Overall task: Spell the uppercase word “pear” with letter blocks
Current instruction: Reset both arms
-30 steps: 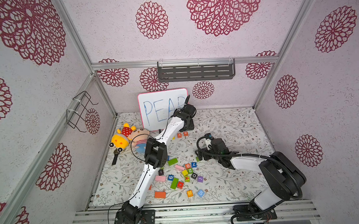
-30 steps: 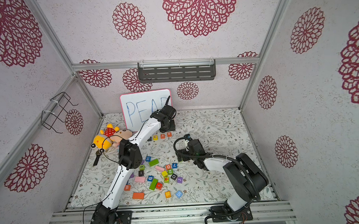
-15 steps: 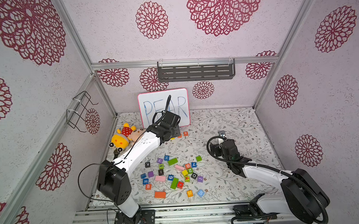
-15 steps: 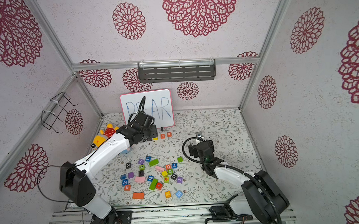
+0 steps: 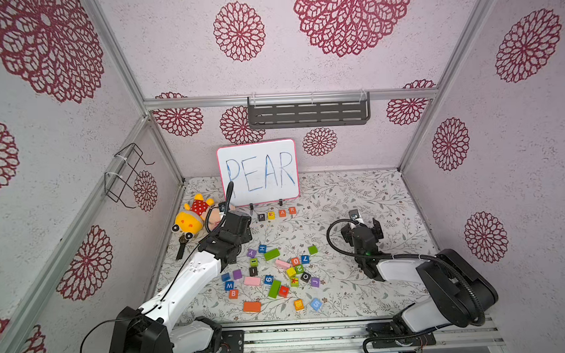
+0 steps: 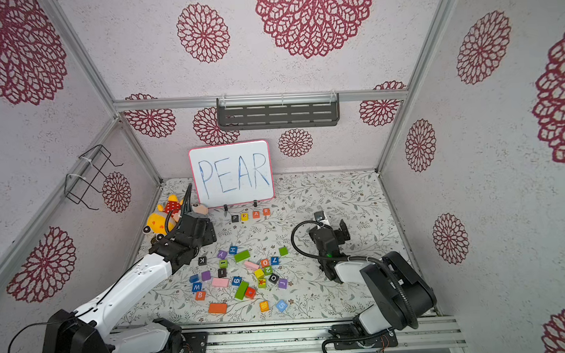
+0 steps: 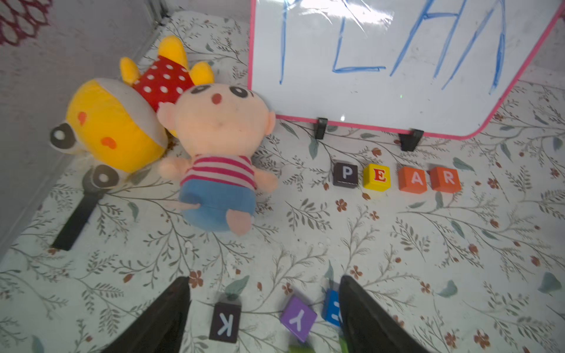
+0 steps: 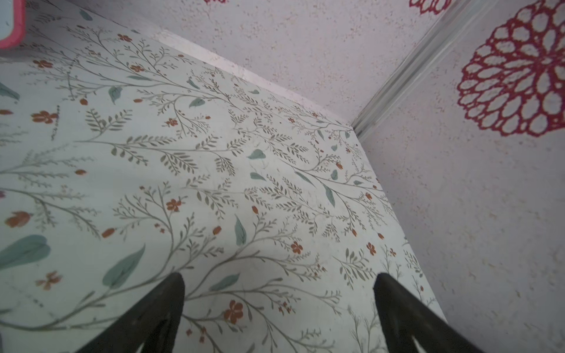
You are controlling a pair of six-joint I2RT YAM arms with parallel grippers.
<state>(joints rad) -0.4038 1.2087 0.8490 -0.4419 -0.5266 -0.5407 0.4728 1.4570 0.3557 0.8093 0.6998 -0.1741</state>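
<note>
Left fingers have backed away, parted, from the letter blocks.

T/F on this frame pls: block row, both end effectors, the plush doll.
1. The P block, E block, A block and R block stand in one row in front of the whiteboard. True.
2. The left end effector grips the K block. False: it is open and empty; the K block lies on the table.
3. The right end effector is open and holds nothing. True.
4. The plush doll lies on top of the R block. False: it lies beyond the P end, apart from the row.
</note>
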